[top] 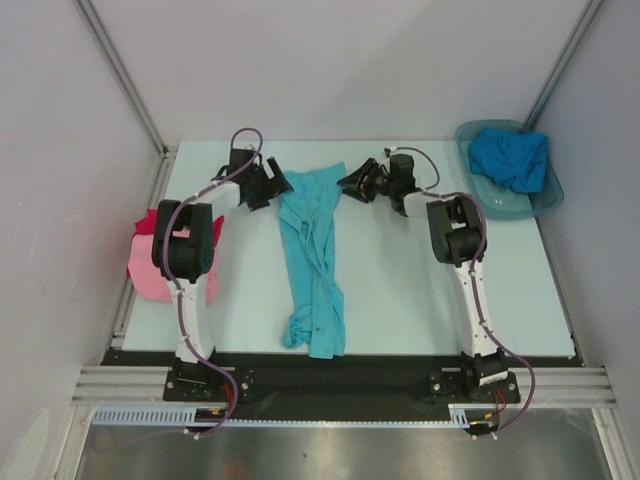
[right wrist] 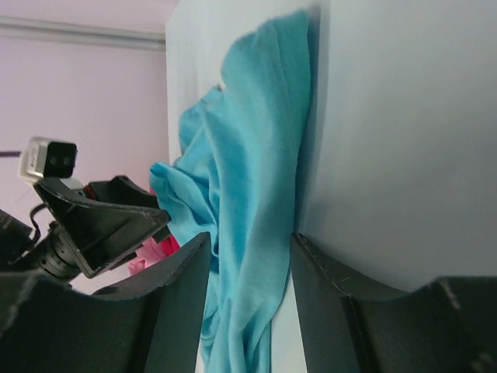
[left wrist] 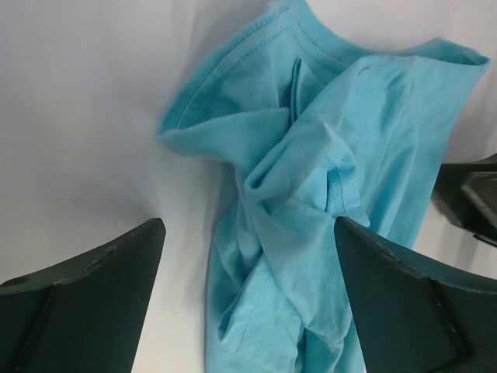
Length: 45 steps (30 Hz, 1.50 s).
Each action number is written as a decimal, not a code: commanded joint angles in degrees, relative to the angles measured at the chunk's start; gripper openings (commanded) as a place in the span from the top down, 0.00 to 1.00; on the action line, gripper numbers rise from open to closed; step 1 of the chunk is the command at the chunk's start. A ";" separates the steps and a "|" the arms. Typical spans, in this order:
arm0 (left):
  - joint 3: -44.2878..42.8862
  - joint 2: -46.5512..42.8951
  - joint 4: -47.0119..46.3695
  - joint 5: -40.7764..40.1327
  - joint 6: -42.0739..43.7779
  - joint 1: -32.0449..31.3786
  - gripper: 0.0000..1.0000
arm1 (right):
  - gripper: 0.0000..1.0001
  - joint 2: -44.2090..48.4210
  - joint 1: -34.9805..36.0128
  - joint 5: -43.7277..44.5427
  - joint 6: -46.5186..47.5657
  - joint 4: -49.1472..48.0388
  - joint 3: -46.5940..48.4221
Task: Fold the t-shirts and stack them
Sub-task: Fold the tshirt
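- The red t-shirt (top: pixel 147 221) and the pink t-shirt (top: pixel 150 281) lie bunched at the table's (top: pixel 420 290) left edge. They spill partly over it, just beside the left arm's (top: pixel 185 250) elbow.
- The left arm rises from its base at the near edge, bends at the elbow and reaches toward the far side. Its wrist turns inward toward the middle of the table.
- The left gripper (left wrist: pixel 248 225) is spread wide. Its jaws stand on either side of the turquoise t-shirt's (top: pixel 312 260) crumpled collar end, with nothing pinched.
- The turquoise t-shirt lies in a long, narrow, wrinkled strip down the middle of the table. Its collar is at the far end between the two grippers, and its hem is bunched close to the near edge.
- Bare table lies on both sides of this strip, wider on the right.
- The right arm (top: pixel 455 230) mirrors the left, elbow up and forearm stretched far and inward.
- The right gripper (right wrist: pixel 250 237) is low at the shirt's far right edge with its jaws half apart. A fold of turquoise cloth fills the gap, but I cannot tell whether they pinch it.
- The grey tub (top: pixel 545 195) sits in the far right corner against the wall, well apart from the right gripper. The deeper blue t-shirt (top: pixel 510 158) is heaped inside it.
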<state>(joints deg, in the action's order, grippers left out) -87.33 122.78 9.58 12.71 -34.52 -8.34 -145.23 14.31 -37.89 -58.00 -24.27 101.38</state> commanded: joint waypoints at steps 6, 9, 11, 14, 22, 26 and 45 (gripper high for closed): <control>-3.46 3.43 -1.85 2.67 0.42 0.16 0.05 | 0.48 -4.71 3.10 -2.89 -1.76 -1.48 5.67; -3.46 3.69 -2.55 3.20 0.16 0.08 0.06 | 0.53 -5.33 3.80 -2.98 -2.29 -2.36 5.93; -3.55 3.78 -2.90 3.55 0.24 -0.01 0.15 | 0.61 -5.15 4.41 -2.81 -2.38 -3.23 5.14; -3.99 4.22 -3.26 3.90 0.60 -0.19 0.35 | 0.74 -4.72 4.68 -2.45 -1.77 -3.41 4.18; -5.13 5.54 -4.57 5.74 1.30 -0.45 0.77 | 0.96 -2.25 2.84 -0.96 0.08 -5.52 0.75; -7.59 7.64 -5.01 7.23 1.91 -1.15 0.68 | 0.99 -2.16 1.87 -0.87 1.48 -5.35 1.27; -36.48 19.86 6.67 9.53 3.59 -4.41 0.61 | 1.00 -9.98 -6.22 -1.05 5.00 8.53 25.34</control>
<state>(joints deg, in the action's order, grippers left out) -117.82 141.08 14.02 21.41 -31.79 -12.88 -152.70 8.91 -39.33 -54.74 -19.18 119.98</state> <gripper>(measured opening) 0.383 0.067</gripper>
